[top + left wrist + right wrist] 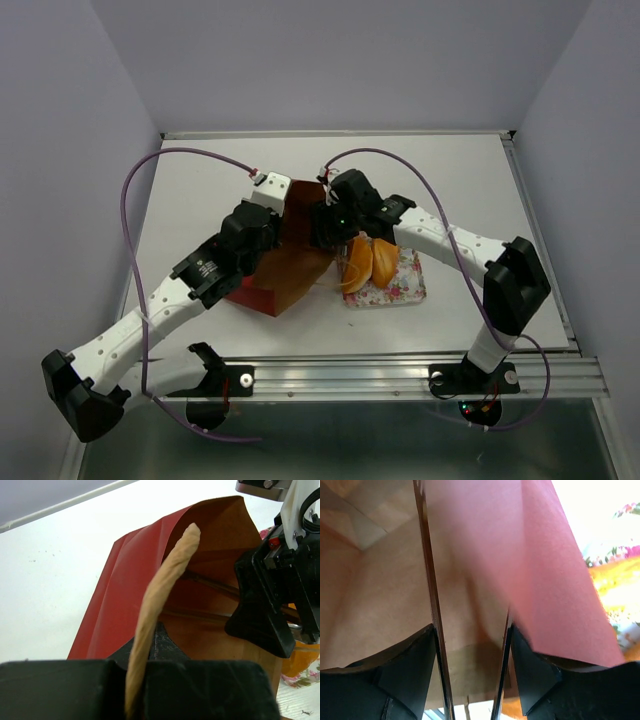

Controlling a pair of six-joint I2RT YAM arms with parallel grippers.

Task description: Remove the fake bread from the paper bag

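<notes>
The red-brown paper bag (290, 265) lies tilted at the table's middle, its mouth toward the right. My left gripper (268, 205) is shut on the bag's tan cord handle (165, 580) and holds the upper edge up. My right gripper (322, 228) is open with its fingers inside the bag's mouth; the left wrist view shows it at the opening (260, 625). In the right wrist view the fingertips (432, 645) frame bare tan inner paper (380, 590) and the bag's red outer paper. Two orange bread loaves (358, 265) lie on the floral tray (405, 288). No bun or roll shows in the bag.
The floral tray sits right of the bag, close under my right arm. A metal rail (400, 378) runs along the table's near edge. White walls close the table at the back and sides.
</notes>
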